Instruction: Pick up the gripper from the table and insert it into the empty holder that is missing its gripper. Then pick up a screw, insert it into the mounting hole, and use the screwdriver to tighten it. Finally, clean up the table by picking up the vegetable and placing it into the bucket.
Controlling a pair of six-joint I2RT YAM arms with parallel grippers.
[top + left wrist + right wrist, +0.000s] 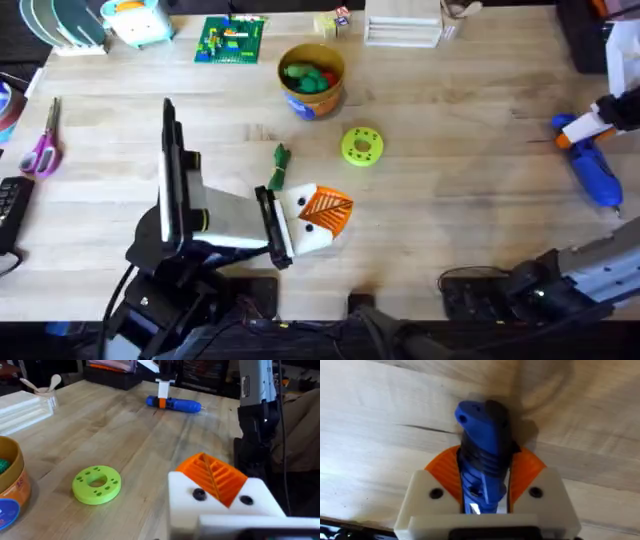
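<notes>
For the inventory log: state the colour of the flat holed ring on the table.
Lime green ring, clearest in the left wrist view.

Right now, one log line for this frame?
left gripper: shut, idle | right gripper: shut on screwdriver | vegetable: on table | bucket: holds toys

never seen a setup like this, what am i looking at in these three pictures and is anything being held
Two robot arms work at a wooden table. One picture looks down from above; the other two come from cameras on each wrist. The right end effector has its orange pads clamped on the blue screwdriver at the table's right edge. The left end effector, white with orange pads, sits near the middle, seemingly holding nothing. On the table lie a slim green vegetable, a lime-green disc, and a bucket with toys inside.
</notes>
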